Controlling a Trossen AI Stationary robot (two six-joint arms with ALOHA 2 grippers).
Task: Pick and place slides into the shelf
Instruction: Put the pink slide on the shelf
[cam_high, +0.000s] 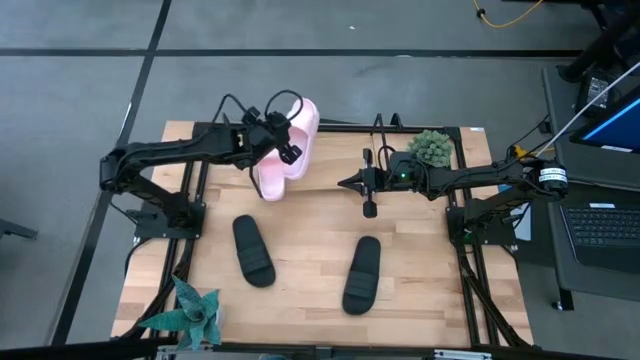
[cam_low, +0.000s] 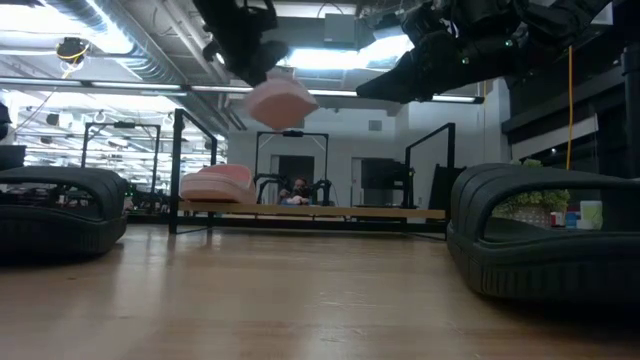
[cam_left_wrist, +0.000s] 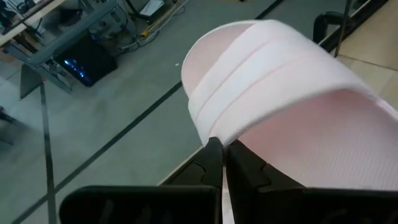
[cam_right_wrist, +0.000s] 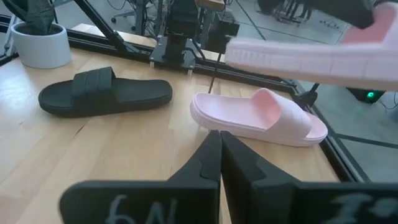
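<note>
My left gripper (cam_high: 280, 143) is shut on a pale pink slide (cam_high: 300, 128) and holds it in the air over the table's far edge. The second pink slide (cam_high: 271, 180) lies sole-down below it, on the shelf's board (cam_low: 330, 211) as the low view shows it. Two black slides (cam_high: 253, 250) (cam_high: 362, 272) lie flat on the tabletop nearer the front. My right gripper (cam_high: 347, 183) hangs shut and empty over the middle of the table, pointing toward the lying pink slide (cam_right_wrist: 258, 118). My left gripper pinches the edge of the pink slide's wide strap (cam_left_wrist: 221, 134) between its two fingers. The fingers slant downward toward the table's far side. The slide (cam_right_wrist: 311, 59) is lifted clear and lies about level above the other pink slide.
A bushy green plant (cam_high: 432, 147) stands at the far right of the table, behind my right arm. A spiky plant in a white pot (cam_high: 192, 312) stands at the near left corner. Black frame rods (cam_high: 340, 126) run along the far edge. Bare wood lies between the black slides.
</note>
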